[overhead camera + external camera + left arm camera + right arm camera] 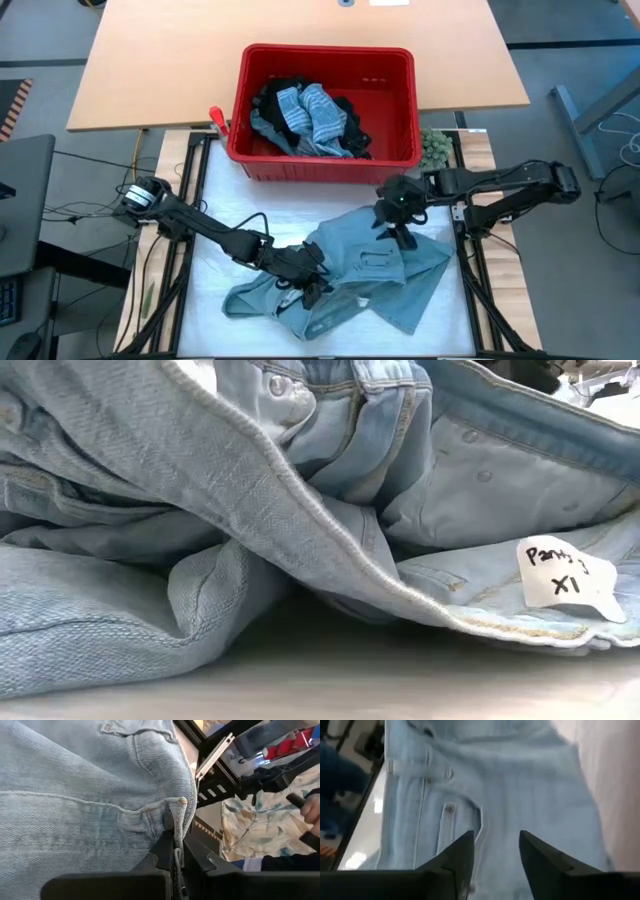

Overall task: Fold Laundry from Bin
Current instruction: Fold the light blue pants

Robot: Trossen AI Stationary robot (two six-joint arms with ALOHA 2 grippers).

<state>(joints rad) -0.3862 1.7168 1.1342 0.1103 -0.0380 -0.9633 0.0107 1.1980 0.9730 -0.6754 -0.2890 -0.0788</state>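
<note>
1. Working the light blue-grey denim pants, spread crumpled on the white table in front of the red rectangular plastic bin. A paper tag on them reads "Pants X1".
2. Left gripper is raised at the pants' near-left part, clamped tight on a seamed edge fold; wrist view shows fabric pinched between the dark fingers.
3. Right gripper hangs over the pants' far-right part, fingers partway apart w/ nothing between them, buttoned fly below.
4. Rest of the laundry, a striped piece and black ones, sits in the bin.
5. Handling, my guess: denim is heavyish, limp but thick, not slippery; seams and waistband give firmest hold. I'd take the waistband corner w/ the right so both ends can pull flat.
</note>
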